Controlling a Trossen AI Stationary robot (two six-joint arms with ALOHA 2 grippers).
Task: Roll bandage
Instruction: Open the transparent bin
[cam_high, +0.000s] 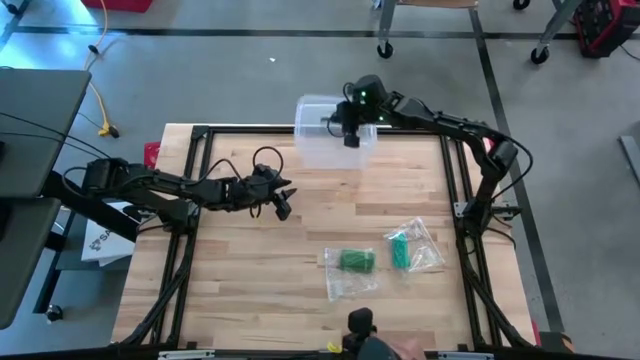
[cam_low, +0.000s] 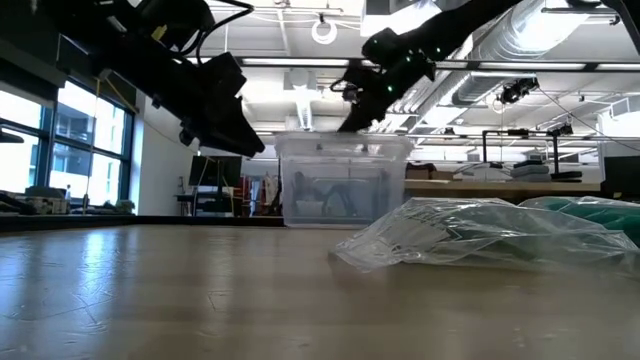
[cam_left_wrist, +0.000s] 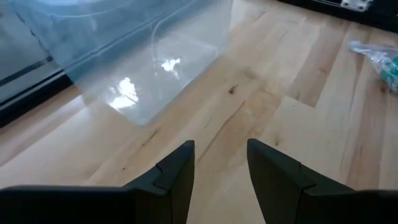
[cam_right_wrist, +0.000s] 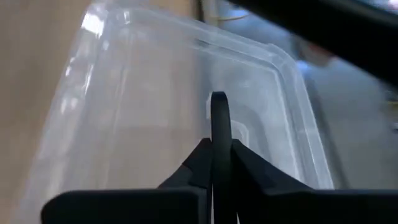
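The pale wooden slatted surface (cam_high: 300, 230) seen from above carries a clear plastic bin (cam_high: 312, 148) at its far edge, the right pincer (cam_high: 351, 139) pressed together above it. The green rolled bandages in clear plastic bags (cam_high: 357, 262) lie near the front, close together. In the left wrist view, the left pincer (cam_left_wrist: 221, 168) hovers spread, empty. Best approach the bags low and squarely.

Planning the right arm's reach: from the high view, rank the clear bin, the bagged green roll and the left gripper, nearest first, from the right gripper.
From the right gripper:
1. Clear bin, directly beneath it.
2. Left gripper, over bare table toward the left.
3. Bagged green roll, in the table's near half.
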